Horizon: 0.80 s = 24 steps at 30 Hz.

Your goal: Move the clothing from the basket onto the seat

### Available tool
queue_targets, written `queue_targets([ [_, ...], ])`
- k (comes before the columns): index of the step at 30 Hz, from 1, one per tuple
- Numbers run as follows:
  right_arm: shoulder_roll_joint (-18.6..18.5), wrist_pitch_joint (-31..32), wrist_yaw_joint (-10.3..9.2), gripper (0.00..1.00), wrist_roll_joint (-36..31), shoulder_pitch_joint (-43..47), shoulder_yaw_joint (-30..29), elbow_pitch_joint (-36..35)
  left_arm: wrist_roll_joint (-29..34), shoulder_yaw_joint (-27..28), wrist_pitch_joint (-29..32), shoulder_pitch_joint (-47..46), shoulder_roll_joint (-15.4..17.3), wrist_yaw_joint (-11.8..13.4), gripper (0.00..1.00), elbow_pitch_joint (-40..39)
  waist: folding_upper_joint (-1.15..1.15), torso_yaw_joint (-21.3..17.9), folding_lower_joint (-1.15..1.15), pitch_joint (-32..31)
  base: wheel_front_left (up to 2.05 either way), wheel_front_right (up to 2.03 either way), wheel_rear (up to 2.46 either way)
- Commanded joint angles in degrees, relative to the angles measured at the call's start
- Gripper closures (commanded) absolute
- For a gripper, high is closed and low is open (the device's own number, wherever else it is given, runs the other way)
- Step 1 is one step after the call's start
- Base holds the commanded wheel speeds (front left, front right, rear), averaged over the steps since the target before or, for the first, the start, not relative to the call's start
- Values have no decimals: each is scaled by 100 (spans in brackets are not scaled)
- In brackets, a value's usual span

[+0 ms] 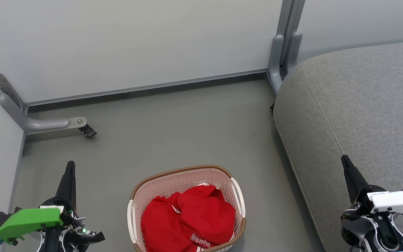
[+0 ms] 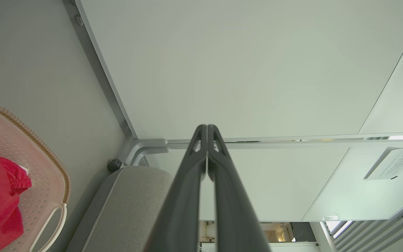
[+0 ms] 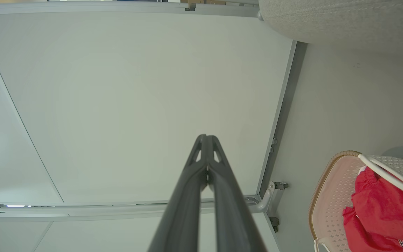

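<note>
A grey floor runs back to pale partition panels that stand on grey metal feet. The basket stands on the floor with the red clothing heaped inside it. The grey seat lies to its right, apart from it. Flanking the basket, the left claw and right claw are both pressed closed and hold nothing.

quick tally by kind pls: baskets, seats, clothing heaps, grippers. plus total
Baskets: 1, the basket on the floor
Seats: 1, the seat, grey
Clothing heaps: 1, the clothing, red, in the basket; number of garments can't be told
Grippers: 2, left gripper and right gripper, both shut and empty
Total: 5
</note>
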Motion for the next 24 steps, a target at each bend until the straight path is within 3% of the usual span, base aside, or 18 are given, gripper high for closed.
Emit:
queue_targets([
  [1,-34,17,-2,100,21,-25,-10,6,-16,9,15,-74,3,-27,100,-16,0,0,0,0,0,0,0],
  [24,-34,17,-2,100,21,-25,-10,6,-16,9,15,-74,3,-27,100,-16,0,0,0,0,0,0,0],
])
